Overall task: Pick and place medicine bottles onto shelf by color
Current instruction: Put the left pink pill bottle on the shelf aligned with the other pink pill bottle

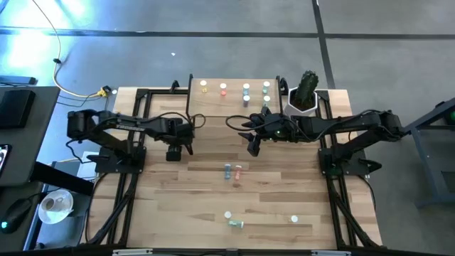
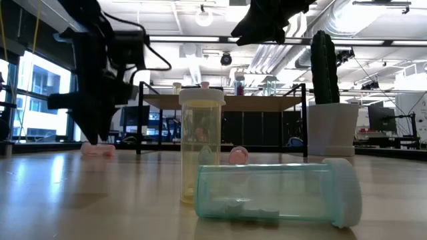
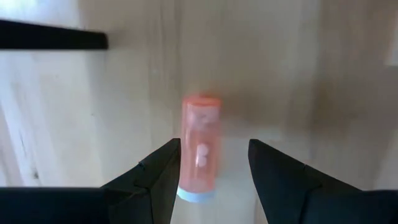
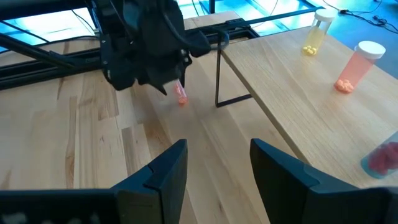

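- Overhead, a light-wood table (image 1: 185, 206) stands on a grey floor, with black frame rails down both sides; the level view looks into an open room with ceiling lights and windows
- The shelf (image 1: 233, 94) sits at the far edge of the table, with a cactus in a white pot (image 1: 304, 94) just beside it
- On the shelf, 6 or so bottles stand upright in colour groups, too small overhead to count surely; the right wrist view shows a yellow one (image 4: 315, 32) and a pink one (image 4: 354, 66) there, and another cut off at the frame edge
- The left gripper (image 3: 212, 171) hangs over a pink bottle (image 3: 200, 147) lying on its side, fingers spread to either side of it, not pinching it
- The right gripper (image 4: 217, 163) hovers near the shelf front, fingers spread and holding nothing
- More bottles wait mid-table (image 1: 232, 171) and near the front edge
- In the level view a lying green bottle (image 2: 277, 192) blocks part of an upright yellow bottle (image 2: 201, 143)
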Motion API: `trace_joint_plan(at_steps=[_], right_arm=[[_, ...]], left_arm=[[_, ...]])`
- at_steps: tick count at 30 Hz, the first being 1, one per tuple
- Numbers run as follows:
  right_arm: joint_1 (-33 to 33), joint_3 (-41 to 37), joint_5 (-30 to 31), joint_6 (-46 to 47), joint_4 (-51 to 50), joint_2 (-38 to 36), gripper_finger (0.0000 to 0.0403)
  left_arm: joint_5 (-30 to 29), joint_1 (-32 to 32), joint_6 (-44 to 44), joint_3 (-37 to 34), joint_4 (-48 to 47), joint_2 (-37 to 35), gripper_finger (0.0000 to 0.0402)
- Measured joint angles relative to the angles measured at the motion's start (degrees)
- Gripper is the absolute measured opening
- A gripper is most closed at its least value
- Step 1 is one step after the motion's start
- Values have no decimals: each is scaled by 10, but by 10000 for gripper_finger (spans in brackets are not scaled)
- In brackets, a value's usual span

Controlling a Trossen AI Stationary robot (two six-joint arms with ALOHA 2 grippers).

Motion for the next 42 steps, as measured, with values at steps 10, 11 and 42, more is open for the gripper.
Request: trace_joint_plan(at_steps=[10,11,42], right_arm=[[0,0,0,1,-1,0,167],[0,0,0,1,-1,0,167],[0,0,-17,4,0,0,167]], left_arm=[[-24,0,0,0,44,51,179],[-27,0,0,0,44,55,179],[205,34,-225,26,55,75,91]])
